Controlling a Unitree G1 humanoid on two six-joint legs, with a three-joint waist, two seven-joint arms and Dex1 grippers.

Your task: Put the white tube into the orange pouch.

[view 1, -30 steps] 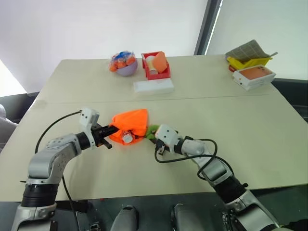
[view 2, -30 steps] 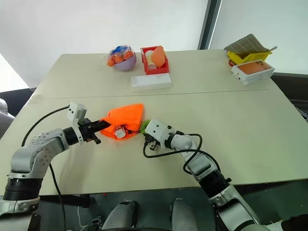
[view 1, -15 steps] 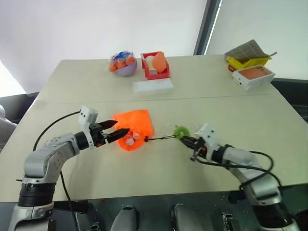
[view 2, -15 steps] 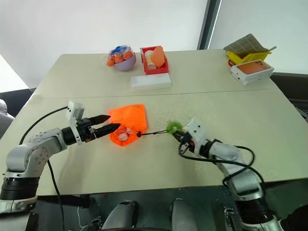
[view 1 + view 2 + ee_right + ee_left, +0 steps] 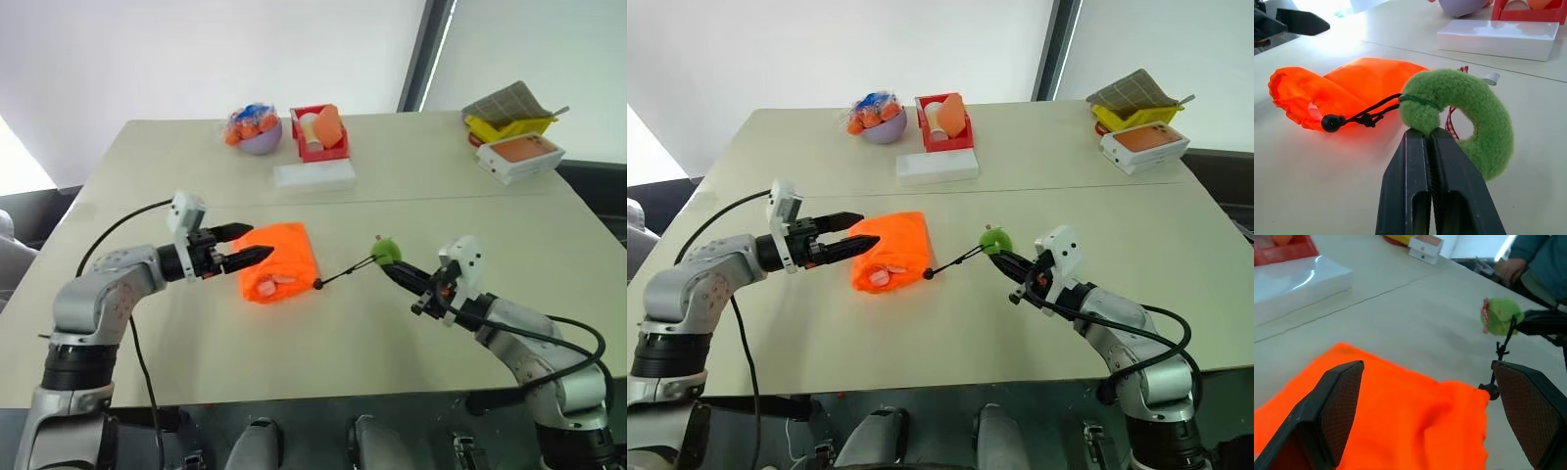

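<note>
right gripper point(image 5: 1431, 147) pinches green pull point(image 5: 1459, 110), raised; left gripper point(image 5: 247, 245) apparently spread.

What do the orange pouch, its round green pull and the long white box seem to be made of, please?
Orange pouch: thin soft fabric, probably synthetic; it lies slumped, with a gathered, frilled mouth and light glowing through.
Green pull: fuzzy, fleece-like ring, matte and fibrous.
Long white box: smooth, glossy finish with a sheen; card or plastic, hard to tell.
</note>
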